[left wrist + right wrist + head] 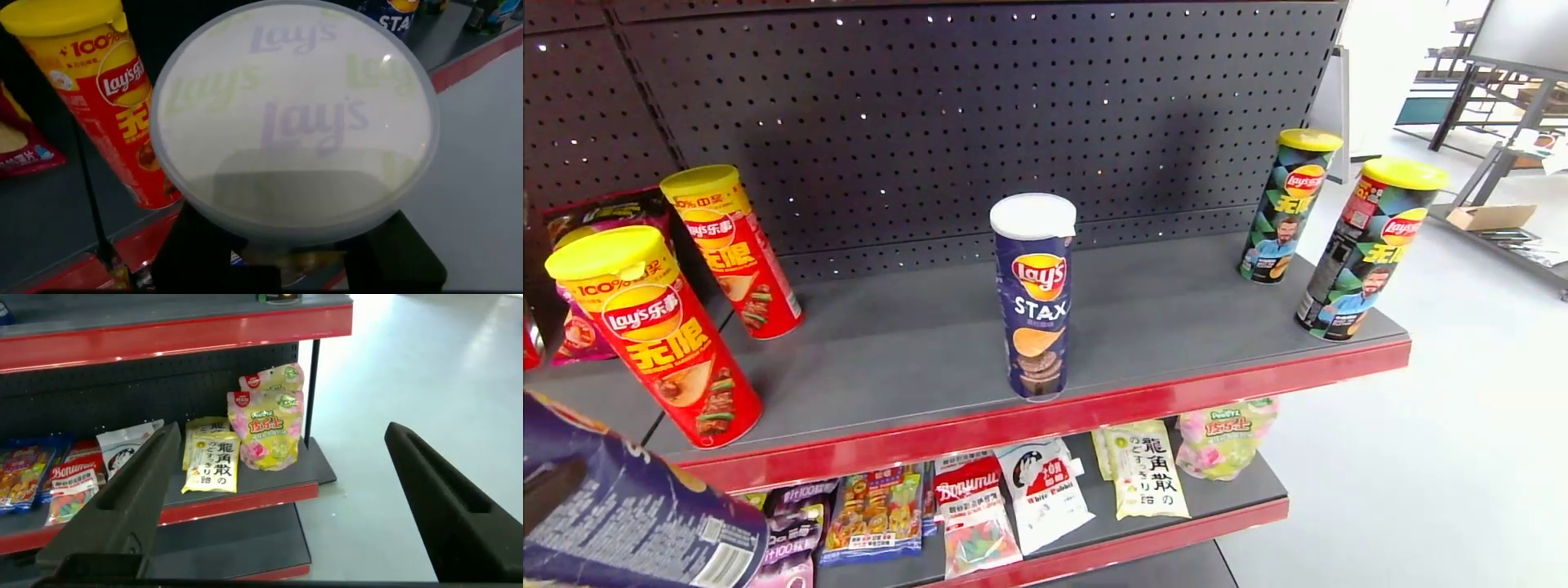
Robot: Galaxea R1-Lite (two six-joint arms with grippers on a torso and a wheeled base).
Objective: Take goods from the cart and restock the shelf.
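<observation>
My left gripper (294, 263) is shut on a dark blue chip can (629, 514), which lies tilted at the near left, in front of and below the upper shelf board (890, 343). The can's white lid (294, 122) faces the left wrist camera. A matching blue can (1033, 302) stands upright near the board's front edge at the middle. Two red cans (658, 335) (731, 249) stand at the left and two green-black cans (1286, 208) (1368, 253) at the right. My right gripper (282, 437) hangs open with nothing in it, low before the lower shelf.
Snack packets (1013, 498) lie in a row on the lower shelf, with pink-green bags (265, 416) at its right end. Bare board lies between the middle can and the cans on either side. Open floor (1421, 457) runs to the right of the shelf.
</observation>
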